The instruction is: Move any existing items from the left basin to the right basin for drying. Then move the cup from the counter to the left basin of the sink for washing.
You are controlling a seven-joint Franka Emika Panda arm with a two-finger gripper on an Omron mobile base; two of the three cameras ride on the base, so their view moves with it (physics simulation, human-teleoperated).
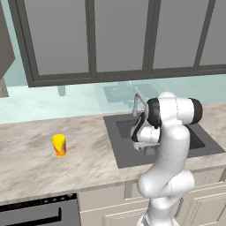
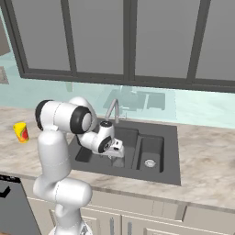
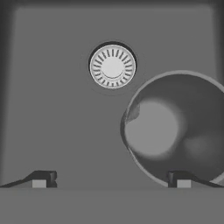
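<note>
The hand view looks straight down into the left basin [image 3: 48, 109], with its round silver drain [image 3: 112, 66]. A small dark grey cylinder [image 3: 175, 127] stands open-topped on the basin floor, right of the drain. My gripper [image 3: 111, 180] hangs open above the floor with nothing between its fingers, and the right fingertip [image 3: 179, 178] overlaps the cylinder's near rim. In the base views the gripper [image 2: 117, 154] points down over the sink [image 1: 114, 145]. The narrower right basin [image 2: 151, 147] lies beside it. The yellow cup [image 1: 59, 145] [image 2: 20, 131] stands upright on the counter [image 1: 26, 167], far left of the sink.
A slim curved faucet [image 1: 137, 103] [image 2: 112, 110] rises behind the sink, close to my arm. A dark appliance top [image 1: 39, 212] sits at the counter's near left edge. Wall cabinets [image 2: 114, 36] hang above the pale green backsplash.
</note>
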